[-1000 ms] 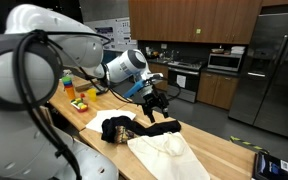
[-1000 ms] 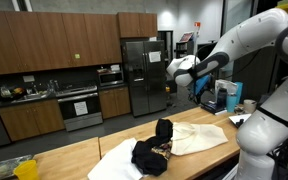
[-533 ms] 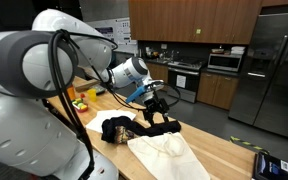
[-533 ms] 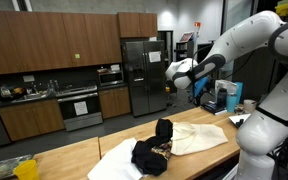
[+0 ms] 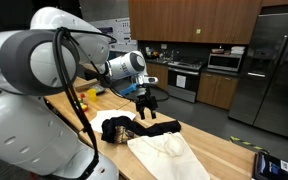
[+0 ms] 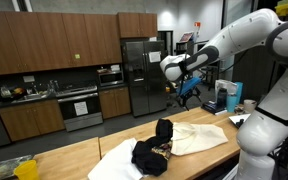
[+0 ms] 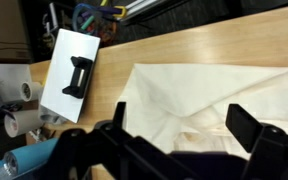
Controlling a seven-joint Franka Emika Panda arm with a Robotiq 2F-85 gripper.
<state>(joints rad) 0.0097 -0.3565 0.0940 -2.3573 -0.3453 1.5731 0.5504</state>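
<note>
The claw (image 5: 144, 103) is hanging open and empty over the wooden bench (image 5: 224, 150), gripping nothing. Below it the crumpled black garment (image 5: 134, 128) is lying partly on the spread cream cloth (image 5: 171, 156). Both look untouched, so the handling seems yet to begin. A white rectangular box with a black clip (image 7: 72, 75) is sitting well apart, and nothing is blocking the way down.

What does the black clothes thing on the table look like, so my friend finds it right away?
Look at the long wooden counter in the kitchen, then at the heap of cloth near the gripper. Among the pale cloths lies a crumpled black garment: the only dark piece, with a brown patterned patch at one end.
</note>
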